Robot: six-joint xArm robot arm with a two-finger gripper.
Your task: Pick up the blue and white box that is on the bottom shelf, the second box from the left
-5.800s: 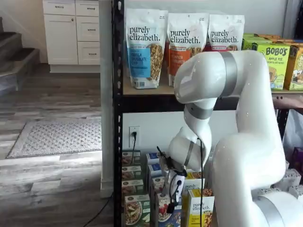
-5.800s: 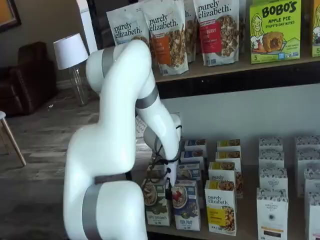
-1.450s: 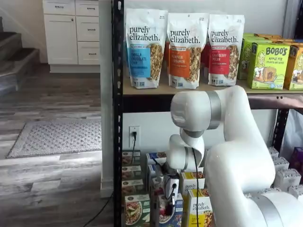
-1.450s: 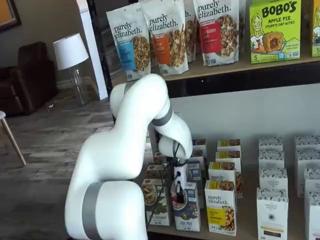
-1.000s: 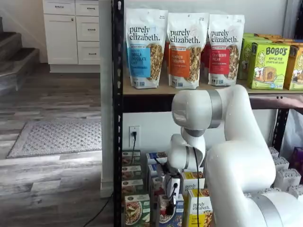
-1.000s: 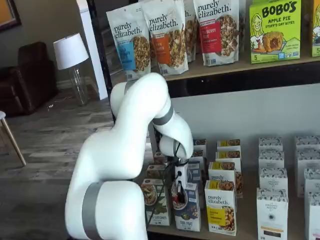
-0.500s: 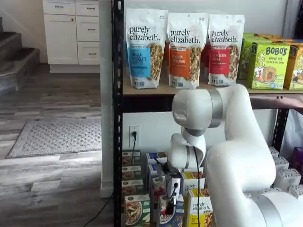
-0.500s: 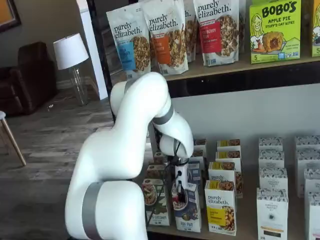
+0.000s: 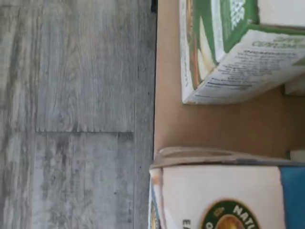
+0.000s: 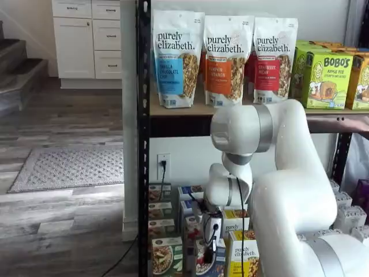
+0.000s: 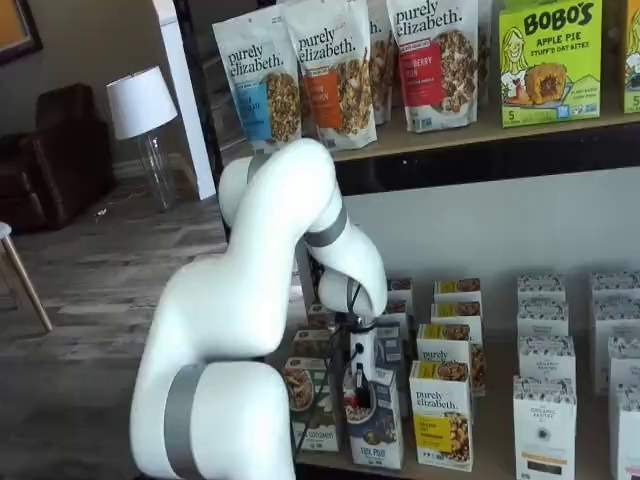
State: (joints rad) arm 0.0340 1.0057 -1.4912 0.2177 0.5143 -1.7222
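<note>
The blue and white box (image 11: pixel 380 432) stands at the front of the bottom shelf (image 11: pixel 492 440), between a green-fronted box (image 11: pixel 318 420) and a yellow-fronted one (image 11: pixel 442 415). My gripper (image 11: pixel 356 388) comes down on its top edge, and its black fingers are shut on the blue and white box. In both shelf views the white arm rises above it, with the gripper (image 10: pixel 206 248) low over the box (image 10: pixel 215 263). The wrist view looks onto the box's white top (image 9: pixel 219 191) from close by, with the green box (image 9: pixel 228 47) beside it.
More rows of small boxes stand behind and to the right, including white ones (image 11: pixel 545 410). Granola bags (image 10: pixel 222 60) and green Bobo's boxes (image 10: pixel 326 78) fill the tier above. A black rack post (image 10: pixel 143 138) stands to the left. Grey plank floor (image 9: pixel 71 114) lies before the shelf edge.
The fingers have closed on the top of the blue and white box. The box has shifted slightly, and the arm's elbow has come down.
</note>
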